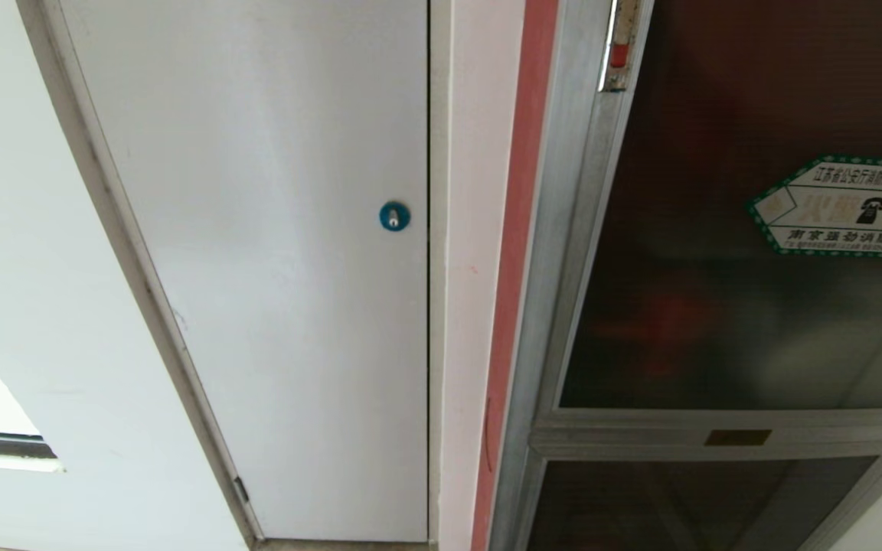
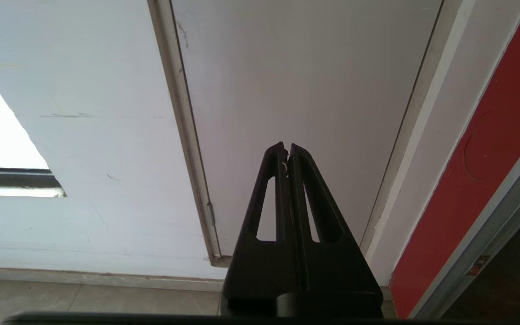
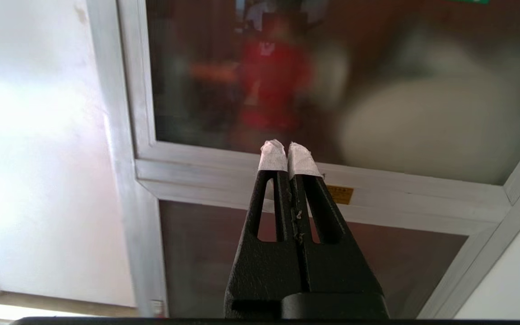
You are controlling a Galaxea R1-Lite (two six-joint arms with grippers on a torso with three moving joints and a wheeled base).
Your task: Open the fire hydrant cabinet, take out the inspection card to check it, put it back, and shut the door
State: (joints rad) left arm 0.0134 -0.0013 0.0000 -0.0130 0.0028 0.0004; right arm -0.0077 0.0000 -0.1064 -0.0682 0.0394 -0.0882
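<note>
The fire hydrant cabinet (image 1: 563,229) fills the right of the head view, silver-framed with dark glass. Its door (image 1: 717,306) is shut, with a green-bordered sticker (image 1: 843,207) and a small red latch (image 1: 619,55) on its left frame. Red and pale shapes show dimly through the door glass (image 3: 332,81). My right gripper (image 3: 287,153), tape-tipped, is shut and empty, held apart in front of the cabinet's cross rail (image 3: 377,198). My left gripper (image 2: 287,149) is shut and empty, facing the white door (image 2: 296,90). Neither arm shows in the head view. The inspection card is hidden.
A plain white door (image 1: 272,268) with a blue round lock (image 1: 394,216) stands left of the cabinet, past a red strip (image 1: 517,229) of wall. A lower dark glass panel (image 1: 678,505) sits under the cross rail. Tiled floor (image 2: 84,302) lies below.
</note>
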